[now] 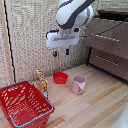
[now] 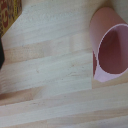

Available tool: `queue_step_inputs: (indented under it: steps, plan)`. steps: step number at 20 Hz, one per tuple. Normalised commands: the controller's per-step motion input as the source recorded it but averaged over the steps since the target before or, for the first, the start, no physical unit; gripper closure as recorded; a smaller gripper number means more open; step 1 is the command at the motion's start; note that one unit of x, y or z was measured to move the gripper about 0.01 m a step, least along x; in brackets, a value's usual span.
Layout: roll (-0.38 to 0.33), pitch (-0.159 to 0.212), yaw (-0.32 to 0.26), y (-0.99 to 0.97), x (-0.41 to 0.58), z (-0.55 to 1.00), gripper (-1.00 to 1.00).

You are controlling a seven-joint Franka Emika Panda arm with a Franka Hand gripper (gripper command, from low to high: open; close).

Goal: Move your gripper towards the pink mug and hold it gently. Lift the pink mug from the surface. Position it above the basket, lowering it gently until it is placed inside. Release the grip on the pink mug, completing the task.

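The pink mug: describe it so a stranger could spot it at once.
Start at the big red basket on the wooden floor; further toward the exterior view's right sits a low red bowl. Just past that stands the mug, taller, pale pink, upright.

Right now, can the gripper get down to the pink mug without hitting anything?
Probably yes. The gripper hangs open above the floor, and the pink mug stands upright with open space over it. The red bowl sits beside it but apart.

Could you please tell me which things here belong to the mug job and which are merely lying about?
Belong: gripper, pink mug, red basket.
Lying about: red bowl, yellow box, wooden drawers.
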Motion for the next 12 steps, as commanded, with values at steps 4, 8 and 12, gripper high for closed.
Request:
queue_step_inputs:
  steps: [4,8,12]
  plan:
    - [0.001,0.005,0.003,-0.46,-0.276,-0.21,-1.0]
    - [0.006,0.022,-0.006,-0.63,-0.351,-0.26,-1.0]
    - [0.0,0.018,-0.009,-0.58,-0.366,-0.26,-1.0]
